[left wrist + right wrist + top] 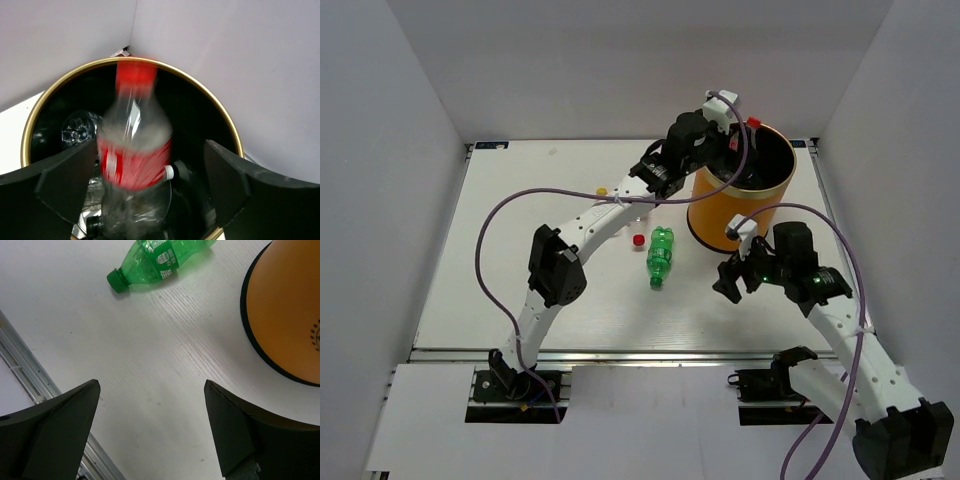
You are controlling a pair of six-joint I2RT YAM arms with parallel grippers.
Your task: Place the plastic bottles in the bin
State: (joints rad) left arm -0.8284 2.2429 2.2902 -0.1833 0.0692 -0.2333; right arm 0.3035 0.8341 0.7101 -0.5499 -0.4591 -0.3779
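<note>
My left gripper (735,140) hangs open over the orange bin (720,205), its fingers (65,175) spread wide. A clear bottle with a red label and red cap (134,150) is between them, motion-blurred, above the bin's black inside and apart from the right finger. Its red cap shows at the bin's gold rim (753,122). Other clear bottles (77,131) lie inside the bin (30,135). A green bottle (661,255) lies on the table left of the bin. My right gripper (728,280) is open and empty in front of the bin, with the green bottle (155,262) ahead of it.
A clear bottle with a red cap (638,240) lies just left of the green bottle. A small yellow piece (602,191) lies further back by the left arm. The bin's orange wall (285,310) stands close on the right gripper's right. A metal rail (620,352) runs along the table's near edge.
</note>
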